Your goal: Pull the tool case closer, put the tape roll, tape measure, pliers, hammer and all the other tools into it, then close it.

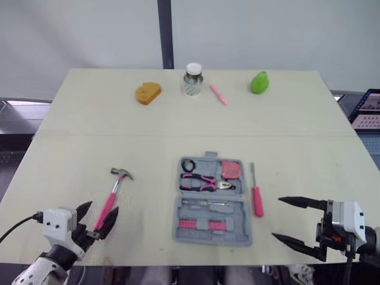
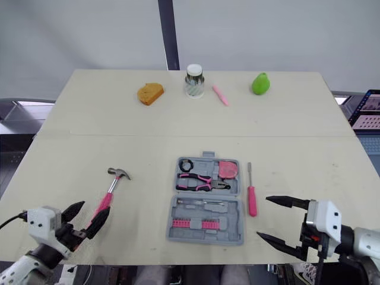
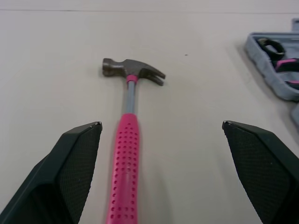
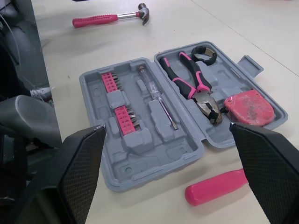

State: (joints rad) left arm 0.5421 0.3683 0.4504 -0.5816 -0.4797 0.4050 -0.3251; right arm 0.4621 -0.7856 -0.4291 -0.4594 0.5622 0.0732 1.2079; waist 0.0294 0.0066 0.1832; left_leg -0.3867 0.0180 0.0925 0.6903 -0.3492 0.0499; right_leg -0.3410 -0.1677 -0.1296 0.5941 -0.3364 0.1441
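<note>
Left eye view: two open pincers are flanking an open tool case on the worktop [image 1: 89, 119].
At the lower left, the left pincer [image 1: 98, 212] is standing spread wide, its fingers straddling the pink handle end of the hammer [image 1: 113, 193] without clamping it. The hammer is lying flat, head pointing up-frame. At lower centre the grey tool case [image 1: 211, 228] is lying open, carrying the tape roll [image 1: 189, 165], pliers [image 1: 205, 182] and tape measure [image 1: 231, 169] in its upper half. Just right of it a pink screwdriver [image 1: 257, 199] is lying on the worktop. At the lower right, the right pincer [image 1: 277, 218] is hovering agape, holding nothing.
</note>
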